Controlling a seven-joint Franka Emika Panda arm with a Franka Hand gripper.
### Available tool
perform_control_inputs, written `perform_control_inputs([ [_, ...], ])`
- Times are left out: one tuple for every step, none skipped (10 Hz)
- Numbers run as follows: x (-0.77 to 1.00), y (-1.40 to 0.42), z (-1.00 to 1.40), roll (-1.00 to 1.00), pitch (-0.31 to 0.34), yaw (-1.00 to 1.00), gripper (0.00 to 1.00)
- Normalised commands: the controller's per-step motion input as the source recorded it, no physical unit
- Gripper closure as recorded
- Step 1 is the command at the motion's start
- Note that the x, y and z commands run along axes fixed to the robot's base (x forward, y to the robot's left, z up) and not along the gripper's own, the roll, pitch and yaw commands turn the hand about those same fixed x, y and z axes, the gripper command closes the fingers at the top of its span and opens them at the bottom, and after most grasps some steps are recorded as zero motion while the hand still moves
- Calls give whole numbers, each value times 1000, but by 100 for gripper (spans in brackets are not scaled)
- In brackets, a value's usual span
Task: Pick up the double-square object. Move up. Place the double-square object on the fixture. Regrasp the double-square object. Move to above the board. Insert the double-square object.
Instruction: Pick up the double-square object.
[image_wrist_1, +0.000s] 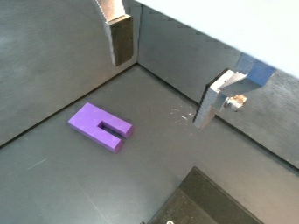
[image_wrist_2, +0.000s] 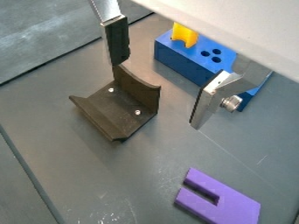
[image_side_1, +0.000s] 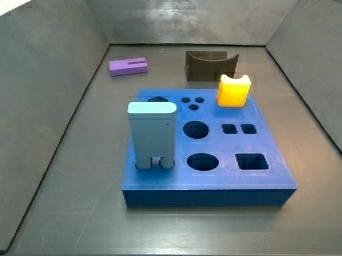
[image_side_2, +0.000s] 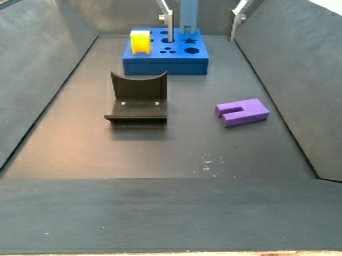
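A: The dark grey floor (image_side_2: 80, 140) is walled in. Left to right: the cradle (image_side_2: 138, 98), the purple block (image_side_2: 242, 111) flat on the floor, well apart from the blue board (image_side_2: 167, 58).

B: The gripper (image_wrist_2: 158, 74) hangs high, fingers spread, holding nothing. It should centre over the purple block before descending, I think.

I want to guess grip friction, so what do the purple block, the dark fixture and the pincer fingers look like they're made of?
Double-square object: probably matte plastic, uniform purple. Fixture: dark, dull, likely plastic, with two pale screw heads. The pincer hangs open above the floor; its fingers look like brushed metal plates.
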Motion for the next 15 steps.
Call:
perform_control_inputs([
  [-140,0,0,0,0,-109,0],
  [-69,0,0,0,0,-106,0],
  [-20,0,-11,0,0,-77,0],
  [-114,0,-89,0,0,-283,0],
  [-351,94,-174,3,0,-571,0],
  [-517,120,-257,3,0,-714,0],
  [-466,97,-303,0,0,-783,0],
  [-466,97,-297,0,0,-794,0],
  [-474,97,-331,0,-3,-789,0],
  [-494,83,-511,0,-41,-766,0],
  [-346,0,-651,-37,-69,-854,0],
  [-160,0,-797,-84,-91,-949,0],
  [-117,0,-769,-73,-137,-986,0],
  [-86,-34,-609,-70,-229,-989,0],
  [-86,-31,-609,-69,-229,-991,0],
])
